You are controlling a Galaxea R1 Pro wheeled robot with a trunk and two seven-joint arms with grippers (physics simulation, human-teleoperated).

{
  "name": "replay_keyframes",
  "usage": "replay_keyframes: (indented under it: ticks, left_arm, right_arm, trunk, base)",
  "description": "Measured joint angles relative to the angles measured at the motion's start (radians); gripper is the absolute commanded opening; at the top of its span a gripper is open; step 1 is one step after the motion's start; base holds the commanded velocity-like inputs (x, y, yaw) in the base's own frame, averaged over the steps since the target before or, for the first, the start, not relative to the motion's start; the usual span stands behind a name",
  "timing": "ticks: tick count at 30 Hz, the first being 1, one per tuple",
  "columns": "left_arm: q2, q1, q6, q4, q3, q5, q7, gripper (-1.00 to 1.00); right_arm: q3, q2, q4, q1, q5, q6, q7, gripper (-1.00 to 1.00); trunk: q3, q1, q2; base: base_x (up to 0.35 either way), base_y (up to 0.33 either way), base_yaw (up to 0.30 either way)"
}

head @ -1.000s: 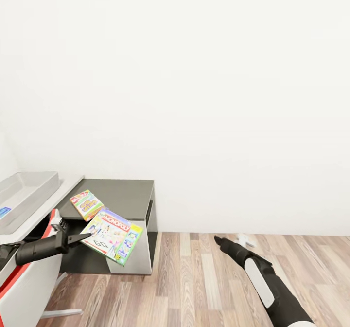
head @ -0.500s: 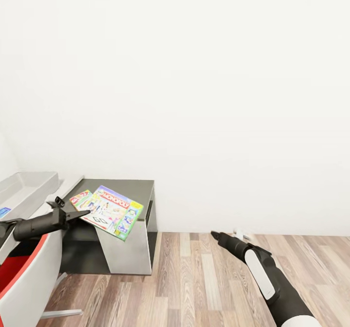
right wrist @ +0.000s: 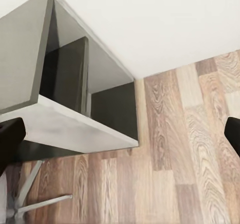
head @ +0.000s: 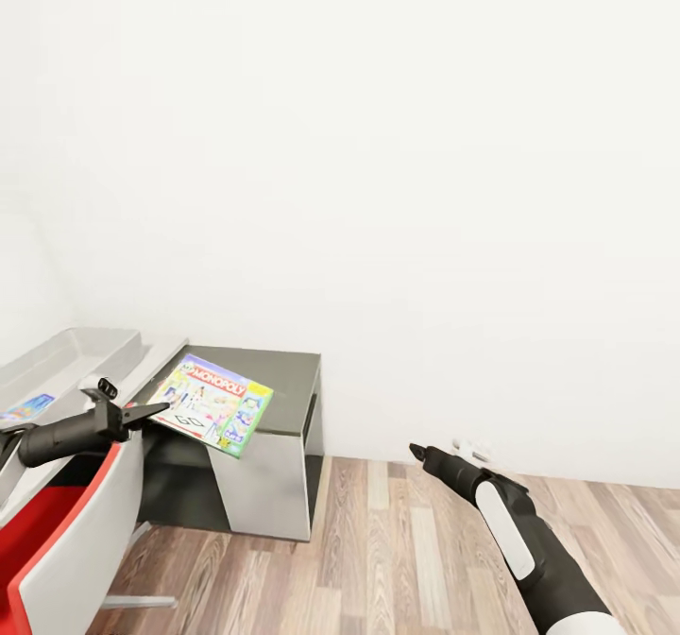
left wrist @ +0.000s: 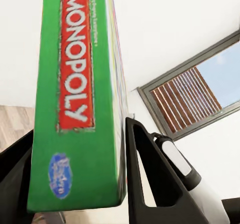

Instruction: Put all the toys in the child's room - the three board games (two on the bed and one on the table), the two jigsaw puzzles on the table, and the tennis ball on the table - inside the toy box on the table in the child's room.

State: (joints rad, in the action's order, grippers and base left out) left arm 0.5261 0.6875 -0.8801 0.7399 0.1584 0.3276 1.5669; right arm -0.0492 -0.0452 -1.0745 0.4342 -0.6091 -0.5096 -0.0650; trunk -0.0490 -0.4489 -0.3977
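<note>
"MONOPOLY" stands in white on red on the board game box (left wrist: 75, 99).

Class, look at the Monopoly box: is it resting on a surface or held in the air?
Held in the air. The left gripper clamps the Monopoly box by one edge between its fingers, above the grey cabinet.

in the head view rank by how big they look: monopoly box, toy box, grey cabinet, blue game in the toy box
1. grey cabinet
2. toy box, cut off by the frame edge, so its rank is unsure
3. Monopoly box, held in the left tool, nearer the camera
4. blue game
</note>
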Motion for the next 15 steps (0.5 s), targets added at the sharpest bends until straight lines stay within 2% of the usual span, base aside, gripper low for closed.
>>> replay_keyframes:
  ticks: [5, 8, 15]
  left_arm:
    - [-0.001, 0.0, 0.004, 0.0, 0.0, 0.0, 0.0, -1.0]
    - [-0.002, 0.0, 0.005, 0.0, 0.001, 0.001, 0.0, -1.0]
    - [-0.004, 0.0, 0.007, -0.001, 0.001, 0.001, 0.0, -1.0]
  right_arm:
    - [0.0, -0.001, -0.007, -0.002, -0.001, 0.001, 0.002, 1.0]
    - [0.0, -0.001, -0.008, -0.002, 0.0, 0.001, 0.002, 1.0]
    - [0.0, -0.003, -0.01, -0.002, -0.003, 0.001, 0.031, 1.0]
  trunk:
    - [0.0, 0.0, 0.0]
    - [-0.001, 0.0, 0.0]
    - [-0.001, 0.0, 0.0]
  base:
    - [0.086, 0.0, 0.192]
    - [0.069, -0.03, 0.038]
    - [0.199, -0.152, 0.038]
